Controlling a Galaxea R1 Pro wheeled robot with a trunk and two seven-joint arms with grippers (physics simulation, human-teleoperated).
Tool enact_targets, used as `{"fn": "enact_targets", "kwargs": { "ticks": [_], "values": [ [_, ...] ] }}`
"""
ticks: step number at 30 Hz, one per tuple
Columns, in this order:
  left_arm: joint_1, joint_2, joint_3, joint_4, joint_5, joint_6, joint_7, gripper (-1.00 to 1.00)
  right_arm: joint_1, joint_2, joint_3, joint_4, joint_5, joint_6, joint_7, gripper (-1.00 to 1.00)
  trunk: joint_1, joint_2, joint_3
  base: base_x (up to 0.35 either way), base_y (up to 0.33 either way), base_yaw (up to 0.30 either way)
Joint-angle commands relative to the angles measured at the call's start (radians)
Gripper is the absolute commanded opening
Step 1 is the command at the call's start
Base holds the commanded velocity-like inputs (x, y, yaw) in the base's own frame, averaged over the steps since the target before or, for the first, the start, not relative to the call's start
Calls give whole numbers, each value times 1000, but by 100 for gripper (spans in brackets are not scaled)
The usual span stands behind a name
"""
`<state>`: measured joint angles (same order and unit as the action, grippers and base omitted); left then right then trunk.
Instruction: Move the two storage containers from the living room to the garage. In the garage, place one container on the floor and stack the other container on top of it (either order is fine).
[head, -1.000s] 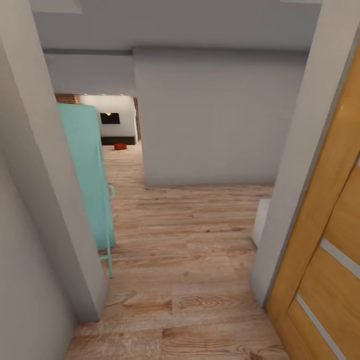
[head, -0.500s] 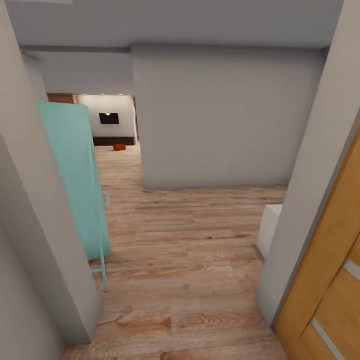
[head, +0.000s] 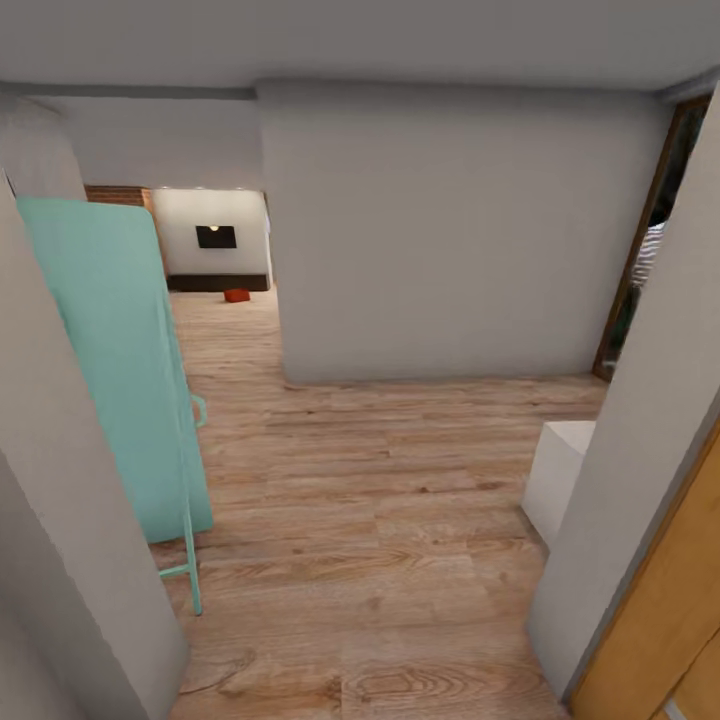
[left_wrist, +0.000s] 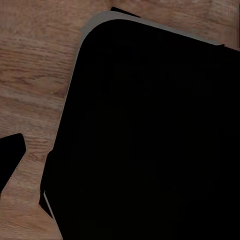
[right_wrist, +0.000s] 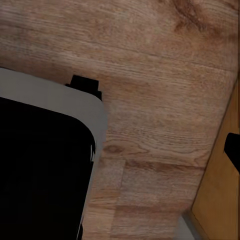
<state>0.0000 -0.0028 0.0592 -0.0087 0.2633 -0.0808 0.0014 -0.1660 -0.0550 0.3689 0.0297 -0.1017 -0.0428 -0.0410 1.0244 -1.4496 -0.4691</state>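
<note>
One storage container (head: 237, 295) is seen far down the hallway on the wood plank floor (head: 380, 520), beyond a teal rack (head: 120, 370). The jaw state of either gripper cannot be determined.

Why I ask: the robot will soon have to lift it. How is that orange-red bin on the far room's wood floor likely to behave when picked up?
The storage container looks boxy and low, so it probably sits stable and won't roll. It is too far away to judge wall stiffness or weight. On the smooth plank floor it might slide if nudged.
</note>
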Motion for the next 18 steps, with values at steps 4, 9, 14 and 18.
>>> {"fn": "enact_targets", "kwargs": {
  "ticks": [4, 9, 14, 18],
  "values": [
    [0, 0, 5, 0, 2, -2, 0, 100, -1, 2, 9, 3, -10, 3, 0, 100, 1, 0, -1, 322, 0, 0],
    [0, 0, 4, 0, 2, 0, 0, 100, -1, 3, 9, 3, -9, 3, 0, 100, 1, 0, -1, 322, 0, 0],
    [0, 0, 3, 0, 1, 1, 0, 100, -1, 3, 10, 3, -6, -4, 0, 100, 1, 0, -1, 322, 0, 0],
    [0, 0, 3, 0, 1, 1, 0, 100, -1, 5, 10, 3, -5, -6, 0, 100, 1, 0, -1, 322, 0, 0]
  ]
}}
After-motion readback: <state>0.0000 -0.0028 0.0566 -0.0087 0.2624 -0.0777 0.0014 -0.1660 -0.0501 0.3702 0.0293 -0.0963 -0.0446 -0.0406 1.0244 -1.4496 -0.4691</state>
